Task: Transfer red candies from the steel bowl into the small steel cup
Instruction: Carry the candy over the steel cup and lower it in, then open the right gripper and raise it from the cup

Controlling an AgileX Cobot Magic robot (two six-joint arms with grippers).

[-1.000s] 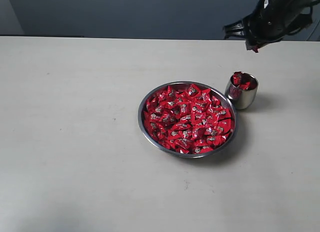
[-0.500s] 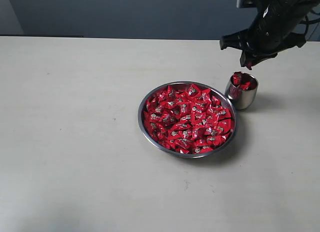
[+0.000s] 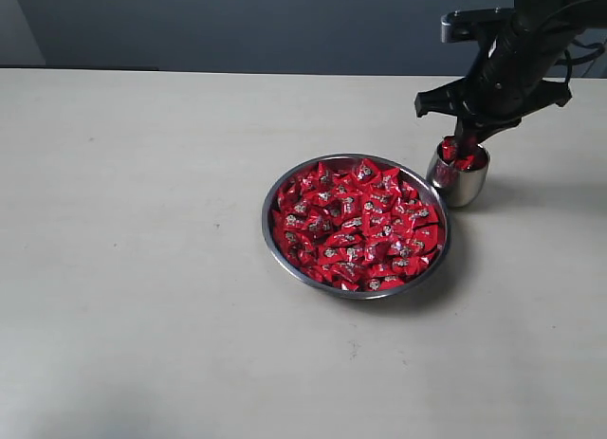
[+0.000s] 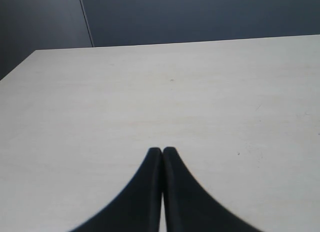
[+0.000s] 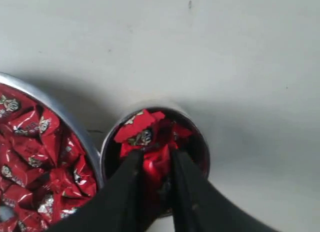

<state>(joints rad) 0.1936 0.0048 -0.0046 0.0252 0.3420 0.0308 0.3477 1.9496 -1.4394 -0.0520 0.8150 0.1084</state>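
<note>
The wide steel bowl point(image 3: 266, 216) sits mid-table, heaped with red candies point(image 3: 356, 226). Just right of it stands the small steel cup point(image 3: 462, 185), holding a few red candies point(image 5: 140, 129). My right gripper point(image 3: 465, 143) hangs directly over the cup's mouth, fingertips at the rim. In the right wrist view the right gripper point(image 5: 155, 154) is shut on a red candy point(image 5: 156, 166) above the cup point(image 5: 205, 151), next to the bowl's rim point(image 5: 75, 127). My left gripper point(image 4: 162, 151) is shut on nothing over bare table and does not show in the exterior view.
A pale tabletop point(image 3: 142, 268) stretches to the left and front of the bowl. A dark wall point(image 3: 237, 22) runs behind the table's far edge. The bowl and the cup stand nearly touching.
The right gripper has come down and slightly left from high above the table to the cup's mouth, carrying the red candy. The bowl, the cup and the left gripper have not moved.
</note>
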